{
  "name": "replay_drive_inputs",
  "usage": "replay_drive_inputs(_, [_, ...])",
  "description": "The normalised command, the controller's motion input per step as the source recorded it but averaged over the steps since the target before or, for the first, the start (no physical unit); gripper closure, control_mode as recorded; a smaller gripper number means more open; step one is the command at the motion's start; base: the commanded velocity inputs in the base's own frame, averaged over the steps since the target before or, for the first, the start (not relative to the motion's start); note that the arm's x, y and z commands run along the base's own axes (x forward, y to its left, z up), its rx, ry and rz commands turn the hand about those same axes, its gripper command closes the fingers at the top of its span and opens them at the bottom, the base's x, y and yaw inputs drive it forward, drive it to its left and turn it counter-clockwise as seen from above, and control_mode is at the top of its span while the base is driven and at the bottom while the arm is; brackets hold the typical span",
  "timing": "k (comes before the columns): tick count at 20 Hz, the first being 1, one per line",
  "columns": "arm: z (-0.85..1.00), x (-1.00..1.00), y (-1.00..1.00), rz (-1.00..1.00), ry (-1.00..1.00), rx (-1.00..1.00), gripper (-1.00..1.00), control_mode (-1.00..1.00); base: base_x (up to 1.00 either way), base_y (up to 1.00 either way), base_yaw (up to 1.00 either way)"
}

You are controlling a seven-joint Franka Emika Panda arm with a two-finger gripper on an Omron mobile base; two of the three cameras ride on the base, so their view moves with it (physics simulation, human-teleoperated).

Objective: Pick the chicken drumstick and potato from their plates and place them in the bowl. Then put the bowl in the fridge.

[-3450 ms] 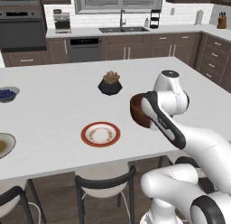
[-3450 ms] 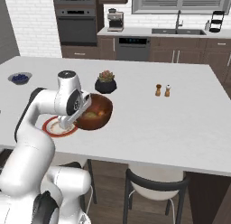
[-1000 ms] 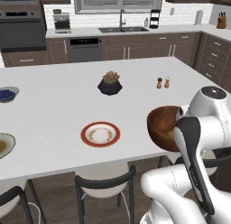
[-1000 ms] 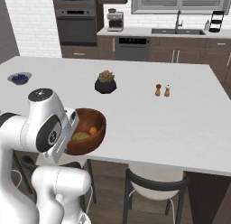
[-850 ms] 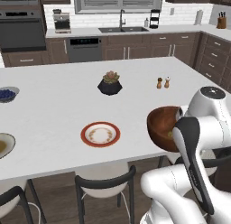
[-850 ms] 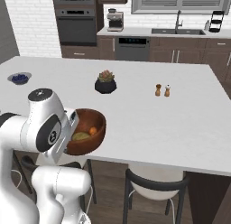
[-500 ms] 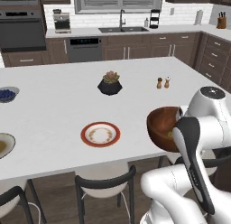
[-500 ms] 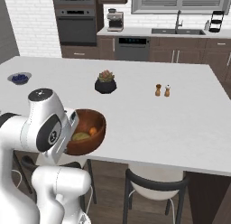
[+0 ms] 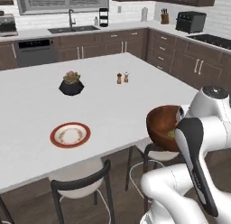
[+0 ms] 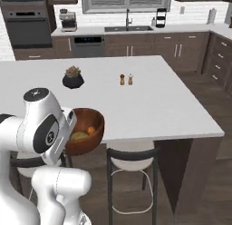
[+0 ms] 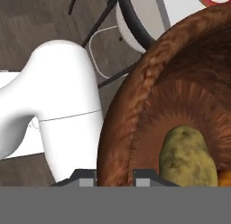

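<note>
White island counter point(image 9: 113, 101) in dark-cabinet kitchen holds red-rimmed plate point(image 9: 70, 134).

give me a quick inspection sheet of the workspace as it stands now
surface: white island counter, bare over most of its top
job's things: bowl held off the counter's near edge, above the floor; potato and chicken drumstick lie inside it; white red-rimmed plate on the counter holds no food
clutter: black plant pot, salt and pepper shakers
grippers: gripper shut on the bowl's rim, one finger inside, one outside
cables: nothing seen
surroundings: dark stools tucked under the counter, sink and dark cabinets behind, toaster oven on the side counter
</note>
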Motion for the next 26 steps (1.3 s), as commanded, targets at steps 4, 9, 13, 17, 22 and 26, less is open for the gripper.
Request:
replay_drive_inputs(4, [0.0,0.0,0.0,0.0,0.0,0.0,1.0,1.0,-0.22,-0.03,-0.79])
replay_drive_inputs(9, [0.0,0.0,0.0,0.0,0.0,0.0,1.0,1.0,0.0,-0.37,-0.88])
replay_drive_inputs(13, [0.0,0.0,0.0,0.0,0.0,0.0,1.0,1.0,0.12,-0.56,-0.74])
replay_drive_inputs(17, [0.0,0.0,0.0,0.0,0.0,0.0,1.0,1.0,0.39,-0.89,-0.45])
replay_drive_inputs(22, [0.0,0.0,0.0,0.0,0.0,0.0,1.0,1.0,0.84,-0.55,-0.4])
replay_drive_inputs(26, [0.0,0.0,0.0,0.0,0.0,0.0,1.0,1.0,1.0,-0.16,-0.33])
